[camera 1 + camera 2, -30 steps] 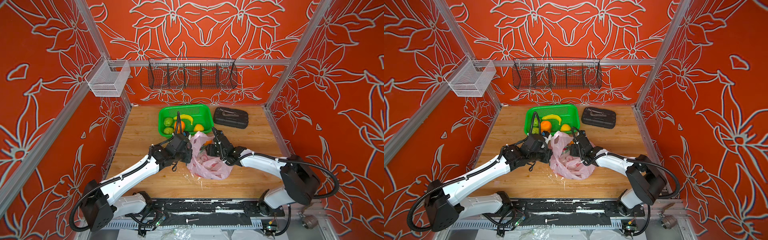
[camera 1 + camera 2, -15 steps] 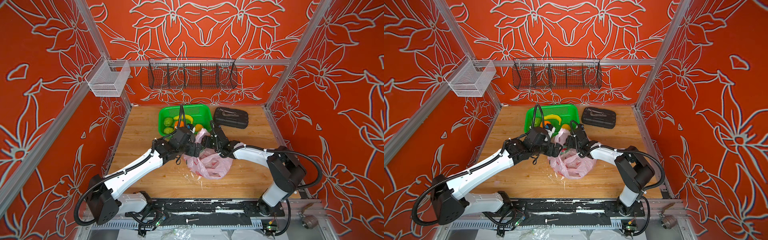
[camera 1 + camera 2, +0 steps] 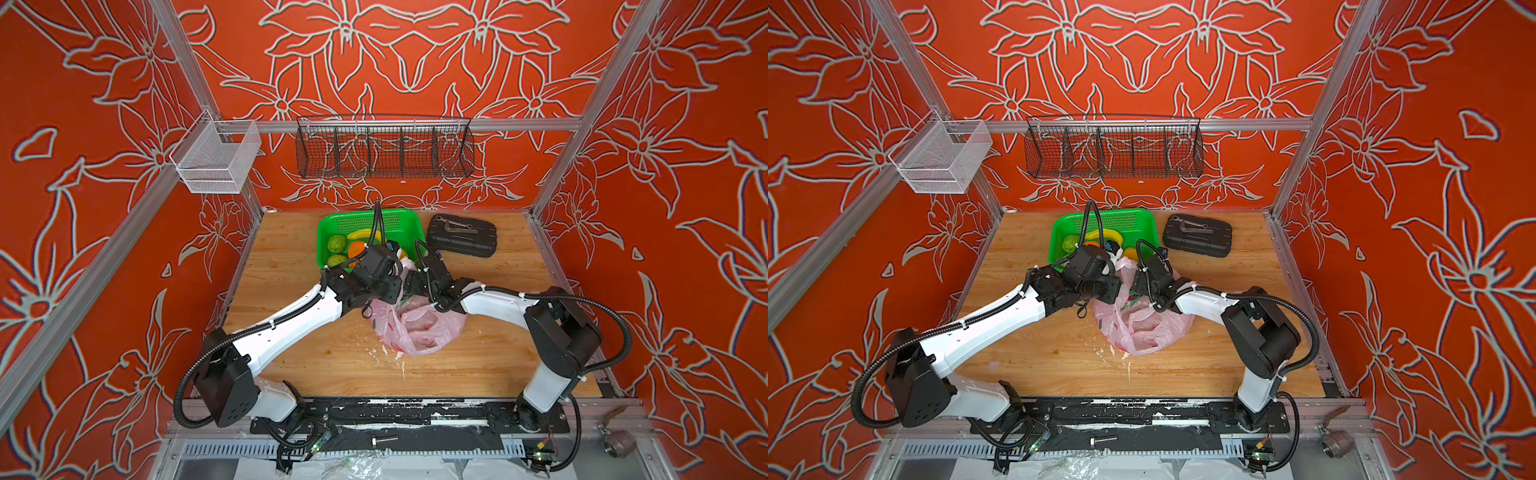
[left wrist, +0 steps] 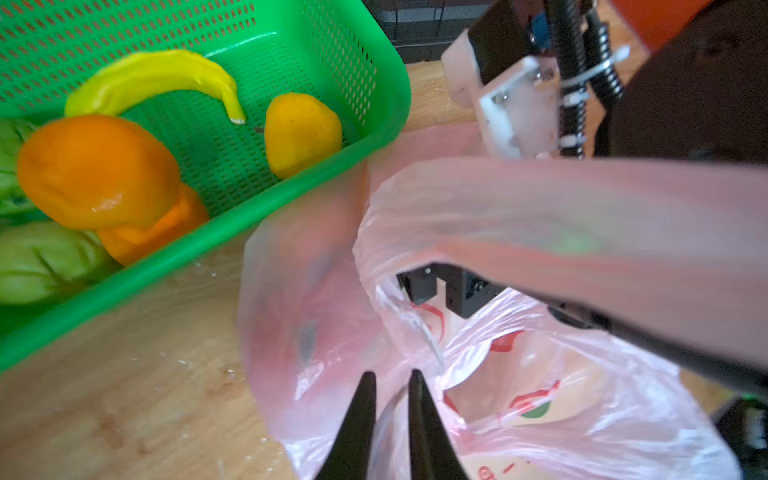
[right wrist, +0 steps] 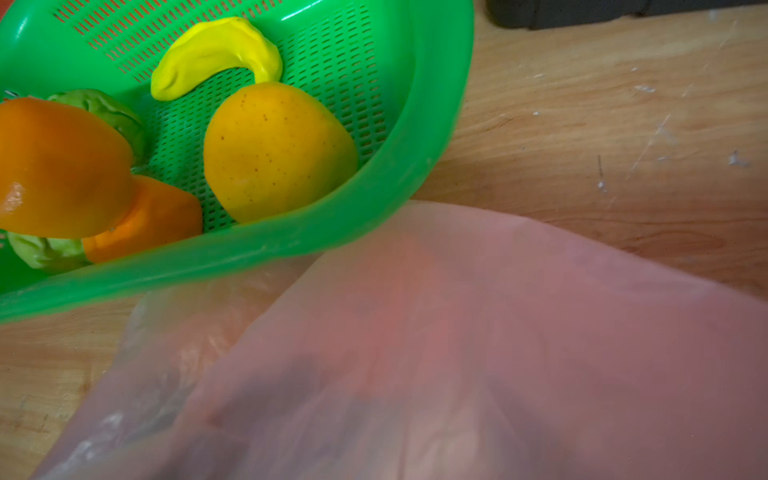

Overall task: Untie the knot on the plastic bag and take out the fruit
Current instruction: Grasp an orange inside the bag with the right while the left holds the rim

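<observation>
left gripper (image 4: pixel 390 384) jaws open at a fold of the plastic bag (image 3: pixel 419 328). right gripper (image 3: pixel 413 282) is under the pink film, jaws can't tell. Bag is on the tabletop (image 3: pixel 291 257) beside the green basket (image 3: pixel 409 220); fruit (image 4: pixel 95 170) is in the basket.

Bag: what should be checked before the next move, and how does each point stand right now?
1. Mouth of the bag open: ok, it gapes in both top views.
2. Hold of the left gripper on the bag edge: not ok, the left wrist view shows a gap between its fingertips.
3. State of the right gripper: cannot tell, plastic covers it.
4. Any fruit left inside: cannot tell, only pink shapes show through the plastic.
5. Room in the basket: ok, bare mesh at its far end.
</observation>
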Robot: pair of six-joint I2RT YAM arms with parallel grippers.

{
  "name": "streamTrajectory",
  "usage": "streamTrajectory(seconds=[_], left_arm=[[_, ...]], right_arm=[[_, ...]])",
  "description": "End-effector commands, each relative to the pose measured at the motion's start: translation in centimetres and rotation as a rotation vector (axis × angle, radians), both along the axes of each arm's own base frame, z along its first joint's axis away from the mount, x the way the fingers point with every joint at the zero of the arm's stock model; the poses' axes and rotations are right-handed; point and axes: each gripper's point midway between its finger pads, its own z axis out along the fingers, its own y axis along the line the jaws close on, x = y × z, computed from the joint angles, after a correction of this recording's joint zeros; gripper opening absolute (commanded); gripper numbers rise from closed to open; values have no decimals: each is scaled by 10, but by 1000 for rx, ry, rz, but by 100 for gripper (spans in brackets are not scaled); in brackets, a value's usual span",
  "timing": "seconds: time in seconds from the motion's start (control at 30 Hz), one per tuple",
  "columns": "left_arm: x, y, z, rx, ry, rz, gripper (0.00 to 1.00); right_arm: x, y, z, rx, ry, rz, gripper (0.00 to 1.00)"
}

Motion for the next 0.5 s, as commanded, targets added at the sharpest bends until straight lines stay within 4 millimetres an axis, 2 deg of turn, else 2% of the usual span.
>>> streamTrajectory(seconds=[0.0, 0.2, 0.27, 0.47], left_arm=[[-2, -8, 35, -93, -58, -27, 12], [-8, -8, 49, -127, -78, -39, 12], [-9, -7, 49, -128, -74, -39, 12], [-13, -3, 41, -113, -51, -33, 12]], right_arm=[[8, -7, -4, -62, -6, -22, 80], [15, -2, -12, -64, 4, -22, 87], [17, -2, -17, -77, 21, -35, 92], [24, -8, -30, -107, 27, -79, 92]])
